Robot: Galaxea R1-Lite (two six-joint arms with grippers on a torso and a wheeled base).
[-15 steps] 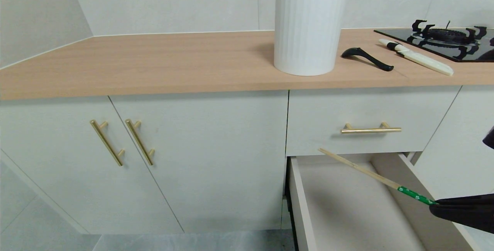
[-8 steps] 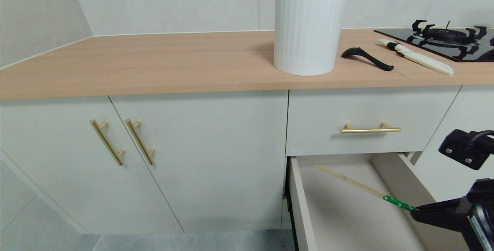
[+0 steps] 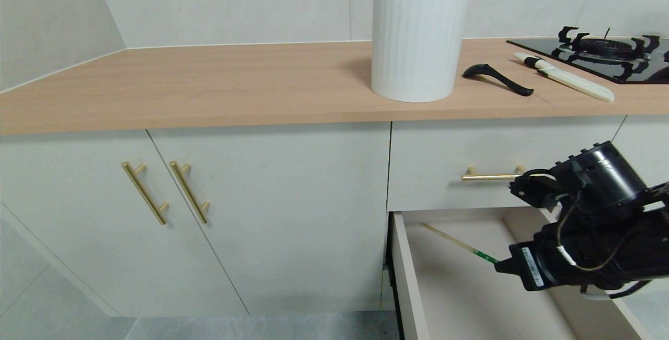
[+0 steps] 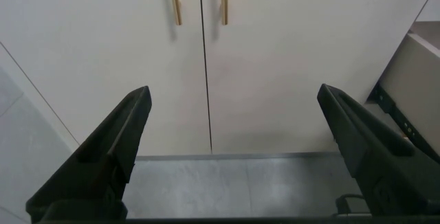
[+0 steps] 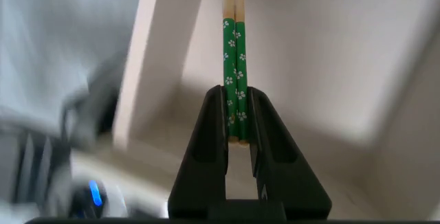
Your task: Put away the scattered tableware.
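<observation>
Your right tool (image 3: 499,265) is clamped on the green-ended chopsticks (image 3: 454,242), which point into the open drawer (image 3: 405,267). Your left tool (image 4: 234,97) hangs with its jaws apart before the cabinet doors (image 4: 275,59). The knife (image 3: 567,78) and the black utensil (image 3: 496,79) lie on the counter (image 3: 235,84).

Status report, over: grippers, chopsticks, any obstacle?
Right gripper shut on chopsticks, tips in open drawer. Left gripper open, holding nothing, before cabinet doors. No obstacle seen in drawer.

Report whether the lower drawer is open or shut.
Open: the lower drawer is pulled out, its floor showing beneath the chopsticks.
</observation>
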